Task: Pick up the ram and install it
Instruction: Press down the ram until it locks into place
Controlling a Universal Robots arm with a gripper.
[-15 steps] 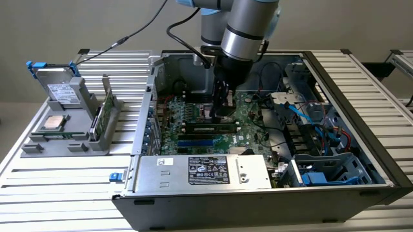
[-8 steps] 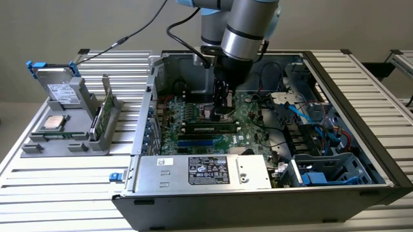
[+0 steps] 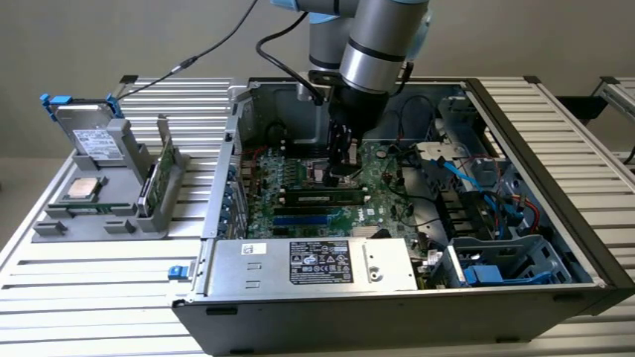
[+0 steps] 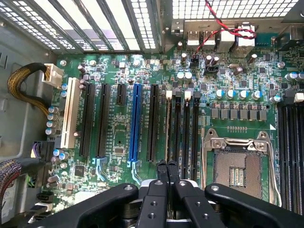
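Observation:
The ram (image 3: 323, 197) sits in a memory slot on the motherboard (image 3: 297, 216) inside the open computer case. In the wrist view the ram (image 4: 168, 128) shows edge-on as a thin line between the black slots. My gripper (image 3: 343, 172) reaches straight down into the case, just above the board. Its fingertips (image 4: 162, 167) are pressed together and my gripper (image 4: 166, 166) hovers over about the middle of the ram's slot. Nothing shows between the fingers. The open processor socket (image 4: 235, 166) lies beside the slots.
A grey holder (image 3: 100, 216) on the exterior view's left carries a hard drive (image 3: 94, 137), a silver processor chip (image 3: 85, 190) and an upright green card (image 3: 162, 175). The power supply (image 3: 317, 264), cables (image 3: 486, 186) and case walls hem in the board.

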